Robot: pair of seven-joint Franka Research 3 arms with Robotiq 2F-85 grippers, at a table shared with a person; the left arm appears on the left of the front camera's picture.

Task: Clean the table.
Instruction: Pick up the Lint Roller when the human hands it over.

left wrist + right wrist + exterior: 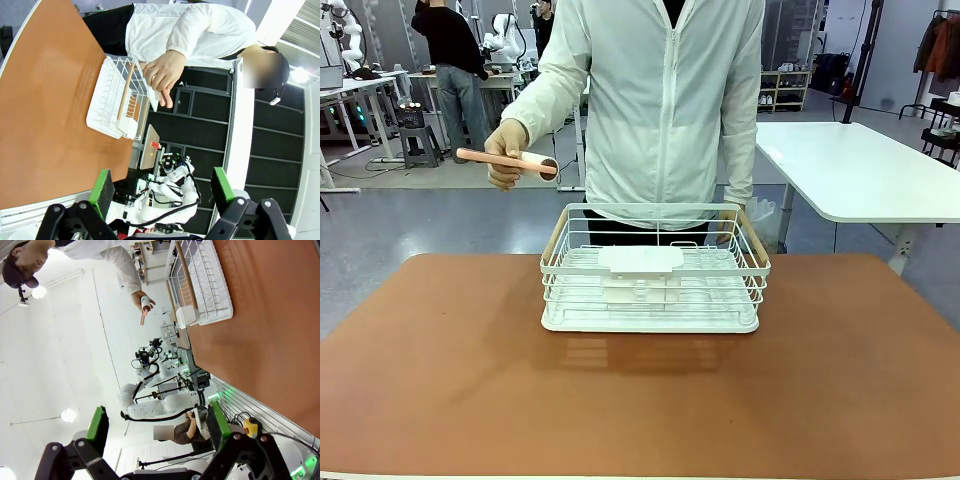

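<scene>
Table [640,400] fills the front view, terracotta top running from the robot's side across to the person [665,100] standing at the far edge in a white jacket. White wire basket [650,322] w/ wooden handles sits on it, centred, toward the far side; a flat white insert [640,260] lies inside. Person's hand [503,138] is up at pic left, off the table edge, gripping a roller [535,163] w/ pink handle and white head, held roughly level. Other hand [162,75] is right at the basket's far rim by a wooden handle; can't tell if it grips the rim. Left gripper [162,192] hangs above the table's near side, green pads spread wide, nothing btwn them. Right gripper [157,429] likewise: fingers wide apart, empty, well clear of the basket. White table [860,170] stands behind, pic right.
</scene>
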